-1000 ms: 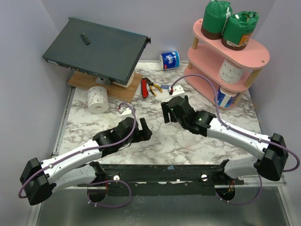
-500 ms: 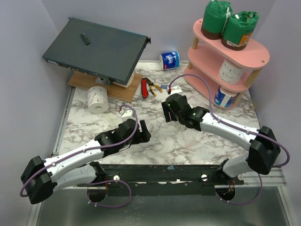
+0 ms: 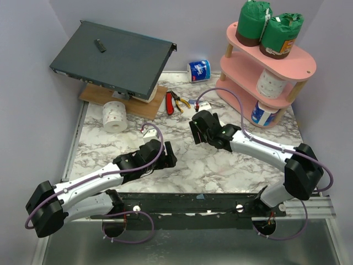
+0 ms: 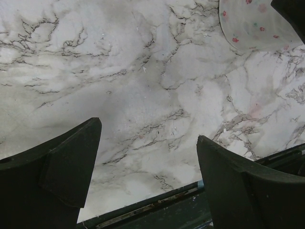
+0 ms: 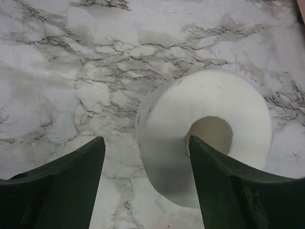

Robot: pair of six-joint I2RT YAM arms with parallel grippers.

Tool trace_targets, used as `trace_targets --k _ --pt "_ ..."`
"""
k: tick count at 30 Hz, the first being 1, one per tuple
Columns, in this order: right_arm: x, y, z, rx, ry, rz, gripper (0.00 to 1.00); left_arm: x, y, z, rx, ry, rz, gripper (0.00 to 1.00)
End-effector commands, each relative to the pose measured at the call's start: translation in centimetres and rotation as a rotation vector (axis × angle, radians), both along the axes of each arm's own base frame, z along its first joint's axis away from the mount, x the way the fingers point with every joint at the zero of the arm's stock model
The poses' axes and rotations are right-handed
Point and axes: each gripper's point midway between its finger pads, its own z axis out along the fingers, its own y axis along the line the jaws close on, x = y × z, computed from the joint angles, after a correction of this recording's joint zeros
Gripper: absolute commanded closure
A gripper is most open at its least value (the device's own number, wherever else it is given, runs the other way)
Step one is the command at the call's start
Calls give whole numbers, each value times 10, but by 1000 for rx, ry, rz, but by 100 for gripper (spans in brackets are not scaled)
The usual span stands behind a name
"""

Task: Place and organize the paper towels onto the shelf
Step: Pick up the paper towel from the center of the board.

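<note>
**Marble table** (image 3: 220, 165): carries every item listed below.

**Dark grey metal box** (image 3: 110, 58): rear left, tilted, its lower edge over a wooden board (image 3: 151, 106).

**Shelf** (image 3: 302, 62): pink, three tiers, standing at the rear right.
- Top tier: a green-wrapped roll (image 3: 254, 22) and a second green roll (image 3: 282, 34), both upright and side by side.
- Middle tier: a shelved white roll (image 3: 270, 84).
- Bottom tier: a shelved blue-and-white roll (image 3: 263, 114), partly hidden by the board above it.

**My left gripper** (image 4: 148, 129): low over the marble, left of centre. Its jaws are spread wide, with only bare table between them. It holds nothing.

**My right gripper** (image 5: 147, 139): mid-table, in front of the shelf. Its jaws are parted and grip nothing.

**Near white roll** (image 5: 209, 138): on the marble just beyond my right fingertips, with its cored end towards my wrist camera.
- It sits nearer the finger on the right of that view. I cannot tell whether that finger touches it.
- My arm hides it from the overhead camera.

**Left white roll** (image 3: 115, 117): on the table in front of the wooden board, well clear of the shelf.

**Loose blue-and-white roll** (image 3: 199, 70): on its side at the rear edge, between the box and the shelf.

**Red-handled pliers** (image 3: 174, 101): flat on the table, just beside the board's right end.
</note>
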Motion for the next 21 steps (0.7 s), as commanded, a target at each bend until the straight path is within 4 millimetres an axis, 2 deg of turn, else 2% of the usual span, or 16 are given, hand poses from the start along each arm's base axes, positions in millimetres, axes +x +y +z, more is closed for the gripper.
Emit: trace_targets --k 1,7,9,15,21 --pt "8 -5 -6 -34 4 -14 25 1 -2 -1 15 -7 -12 14" --pt "8 -5 -7 -29 7 -8 30 1 -3 -3 17 -2 -14 15" --pt "9 -3 -5 -27 6 -2 35 1 -3 -3 18 -2 -17 14" --pt "9 -1 4 -27 11 16 61 1 -3 -5 22 0 -19 14" --pt "11 -2 25 -32 -9 21 70 0 -2 -6 27 -3 -26 14"
